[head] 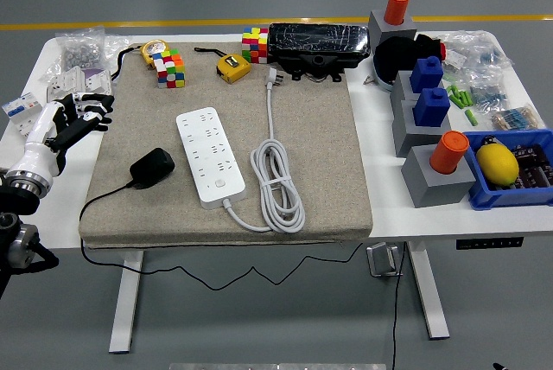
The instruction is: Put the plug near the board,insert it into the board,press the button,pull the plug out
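Grey floor is surrounding a white table [393,214], and a yellow line is running across the floor behind it. Covering most of the tabletop is a beige felt mat [328,154].

On the mat, a white power strip [209,156] is lying flat with its length running away from the robot, slightly angled. Its white cable [276,181] is coiling in loops just right of it and then stretching toward the far edge, where its own white plug [272,78] is lying. Just left of the strip, apart from it, a black plug adapter [152,168] is resting on the mat, not inserted; its thin black cord [104,195] is trailing off the near left corner of the mat and hanging below the table.

The left hand [73,119] is hovering over the table's left edge, beside the mat, with its fingers [93,109] loosely spread and holding nothing. It is sitting well apart from the adapter.

Along the far edge, two colourful puzzle cubes [170,68] [254,44], a yellow tape measure [232,66] and a black wrapped box [318,41] are lying. On the right side, grey blocks [436,181] are carrying orange cylinders [448,151] and blue pieces [431,106], and a blue bin [511,190] is holding a yellow lemon-shaped object [496,162].
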{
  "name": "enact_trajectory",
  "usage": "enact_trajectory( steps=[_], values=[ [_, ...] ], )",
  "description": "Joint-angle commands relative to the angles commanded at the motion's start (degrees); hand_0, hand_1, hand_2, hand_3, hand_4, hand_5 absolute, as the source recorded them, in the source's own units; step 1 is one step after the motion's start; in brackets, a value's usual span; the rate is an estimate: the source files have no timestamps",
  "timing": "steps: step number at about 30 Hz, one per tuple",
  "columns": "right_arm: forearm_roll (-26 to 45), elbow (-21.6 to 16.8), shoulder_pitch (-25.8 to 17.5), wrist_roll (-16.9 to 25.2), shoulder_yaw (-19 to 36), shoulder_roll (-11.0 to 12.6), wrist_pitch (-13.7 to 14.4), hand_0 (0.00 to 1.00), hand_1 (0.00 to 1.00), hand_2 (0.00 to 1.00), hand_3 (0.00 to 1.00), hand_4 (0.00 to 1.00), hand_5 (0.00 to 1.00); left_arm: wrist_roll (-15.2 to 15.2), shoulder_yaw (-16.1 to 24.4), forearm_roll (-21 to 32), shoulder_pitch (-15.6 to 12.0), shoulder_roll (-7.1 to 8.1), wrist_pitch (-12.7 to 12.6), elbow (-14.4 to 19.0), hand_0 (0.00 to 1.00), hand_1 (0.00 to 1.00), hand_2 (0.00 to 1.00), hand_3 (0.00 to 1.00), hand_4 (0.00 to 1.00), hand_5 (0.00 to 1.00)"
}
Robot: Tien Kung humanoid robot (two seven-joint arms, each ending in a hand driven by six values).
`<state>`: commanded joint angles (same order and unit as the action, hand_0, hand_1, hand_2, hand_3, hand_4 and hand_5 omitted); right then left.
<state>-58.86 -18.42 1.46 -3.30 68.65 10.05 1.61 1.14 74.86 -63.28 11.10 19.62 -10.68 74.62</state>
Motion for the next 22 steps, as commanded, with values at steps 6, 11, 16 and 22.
enact_trajectory(
  steps=[6, 11, 16, 22],
  values=[
    [0.03, 0.01, 0.00, 0.00, -0.06, -0.04, 0.00, 0.654, 0.657, 0.662, 0.577, 0.998, 0.563, 0.01, 0.02, -0.01, -0.03, 0.03, 0.00, -0.01, 0.491, 0.517, 0.560, 0.583, 0.801, 0.448],
    [0.07, 0.03, -0.06, -0.01, -0.17, -0.10, -0.03, 0.655, 0.658, 0.663, 0.577, 0.998, 0.562, 0.02, 0.11, -0.03, -0.12, 0.02, -0.02, 0.00, 0.490, 0.517, 0.560, 0.583, 0.801, 0.448],
    [0.07, 0.01, 0.04, -0.01, -0.09, -0.09, -0.02, 0.655, 0.657, 0.663, 0.577, 0.998, 0.562, 0.03, 0.02, -0.02, -0.01, 0.04, 0.00, 0.01, 0.490, 0.517, 0.560, 0.584, 0.801, 0.448],
    [0.07, 0.00, 0.04, -0.05, -0.09, -0.09, -0.05, 0.655, 0.657, 0.663, 0.577, 0.998, 0.562, 0.02, 0.06, 0.00, 0.00, 0.01, -0.06, -0.15, 0.490, 0.517, 0.560, 0.584, 0.801, 0.448]
  ],
)
